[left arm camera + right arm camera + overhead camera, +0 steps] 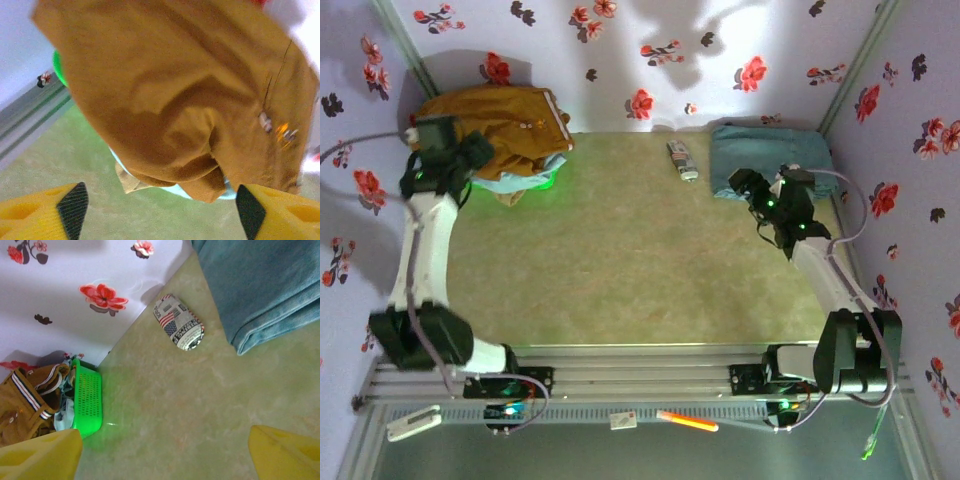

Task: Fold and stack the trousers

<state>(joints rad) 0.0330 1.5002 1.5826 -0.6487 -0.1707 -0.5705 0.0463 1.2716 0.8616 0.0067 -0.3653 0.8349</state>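
From above, the trousers (500,120) lay bunched in the far-left corner of the table (620,270), with my left gripper (475,160) at their near edge. My left wrist camera added the close detail. Mustard folds hung just beyond my fingers (72,207), which stood wide apart with no cloth between them, and a small pale button (265,121) sat on the right. My right wrist camera showed the green basket (87,395) at the heap's edge and a striped waistband (27,392). I counted one pair of trousers, one basket, one printed pouch (178,322) and one folded blue garment (260,285). The waistband end faced right in the overhead view, but the legs were too crumpled to give a long axis. My right gripper (745,187) hovered beside the blue garment, its fingers spread and empty.
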